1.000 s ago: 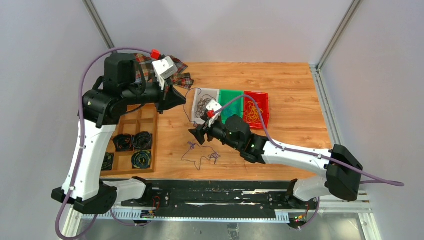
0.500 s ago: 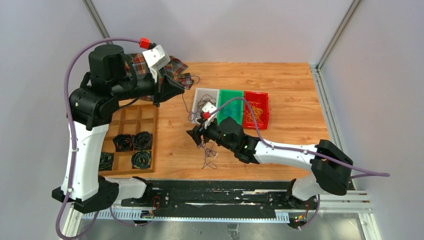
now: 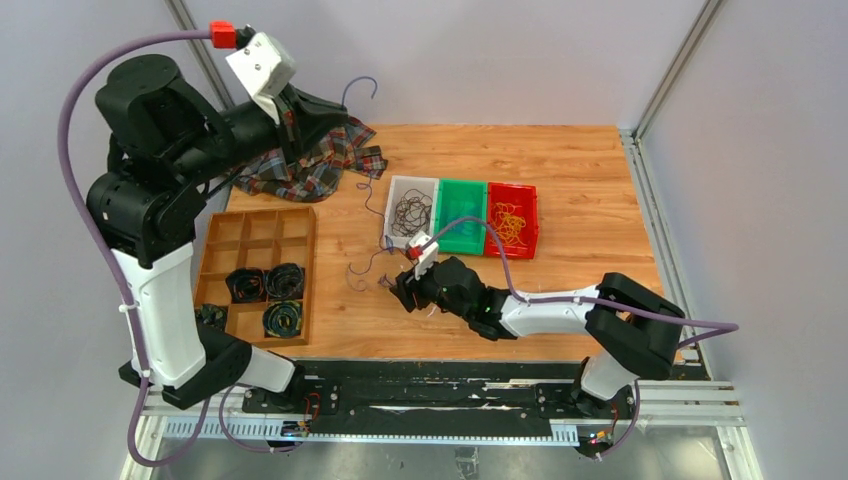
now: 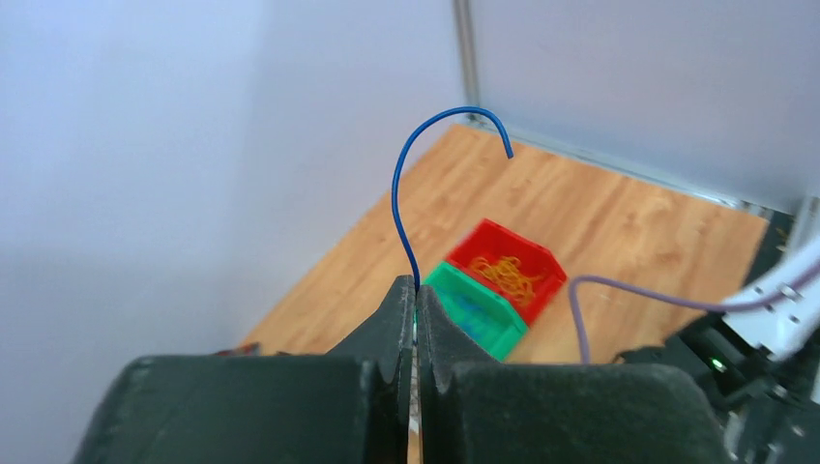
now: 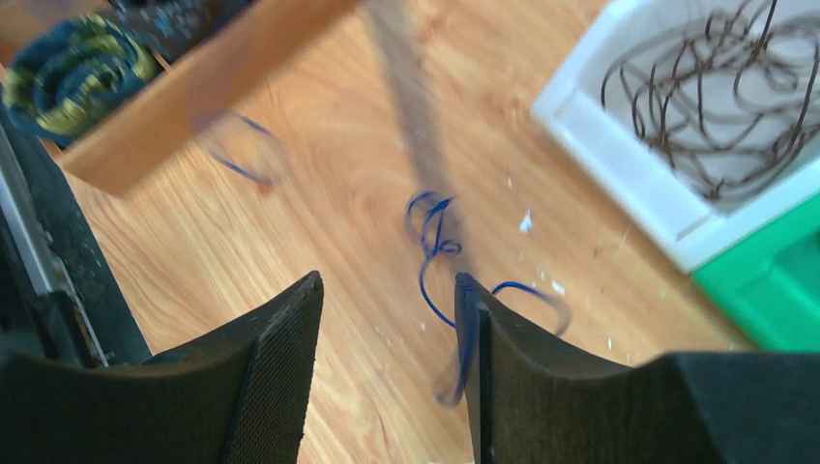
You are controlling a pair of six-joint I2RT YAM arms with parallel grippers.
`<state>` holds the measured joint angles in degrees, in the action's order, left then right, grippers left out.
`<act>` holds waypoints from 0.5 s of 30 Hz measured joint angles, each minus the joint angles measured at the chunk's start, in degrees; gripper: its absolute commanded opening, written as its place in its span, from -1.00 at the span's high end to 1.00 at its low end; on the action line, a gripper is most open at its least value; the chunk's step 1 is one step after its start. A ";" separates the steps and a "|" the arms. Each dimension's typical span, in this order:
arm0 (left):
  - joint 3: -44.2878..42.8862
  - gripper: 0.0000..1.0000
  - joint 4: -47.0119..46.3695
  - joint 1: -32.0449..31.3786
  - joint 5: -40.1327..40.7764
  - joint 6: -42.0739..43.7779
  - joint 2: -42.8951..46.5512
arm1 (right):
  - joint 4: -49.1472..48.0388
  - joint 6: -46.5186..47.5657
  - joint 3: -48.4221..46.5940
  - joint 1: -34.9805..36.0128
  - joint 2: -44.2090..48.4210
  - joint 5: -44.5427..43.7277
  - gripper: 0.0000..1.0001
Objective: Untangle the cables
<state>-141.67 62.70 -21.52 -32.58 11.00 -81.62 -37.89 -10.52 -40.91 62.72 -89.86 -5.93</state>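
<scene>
Lifted toward the upper left, the left pincer (image 4: 416, 293) is clamped on a blue wire (image 4: 397, 198), the right pincer (image 5: 387, 300) ajar; the unpinned tangle (image 5: 431, 227) may be dragged.

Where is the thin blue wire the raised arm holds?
Seen from above, the thin blue wire is pinched in the left gripper, high above the plaid cloth at the far-left corner of the wooden table.

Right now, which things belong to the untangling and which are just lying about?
Job: thin blue wire pinched in left hand; blue wire tangle by open right hand.
Lying about: plaid cloth; wooden compartment tray; black coiled bundles.
</scene>
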 measured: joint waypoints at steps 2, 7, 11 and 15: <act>-1.18 0.99 -1.95 0.00 2.64 0.33 -0.22 | -0.07 -0.59 1.97 0.00 -0.11 -0.44 0.14; 1.42 0.99 -9.53 0.00 9.68 0.85 1.81 | -1.68 -1.99 4.83 0.00 -0.07 -3.21 0.41; 2.99 0.99 -15.63 0.00 13.77 1.44 3.65 | -2.71 -2.80 7.19 0.00 -0.02 -5.40 0.55; 3.56 0.99 -21.94 0.00 18.14 3.76 5.01 | -2.84 -3.93 9.68 0.00 0.07 -7.19 0.90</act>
<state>-138.10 40.75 -21.52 -14.44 14.76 -76.62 -40.73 -14.46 -31.22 62.72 -89.80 -13.13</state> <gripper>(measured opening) 0.011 0.173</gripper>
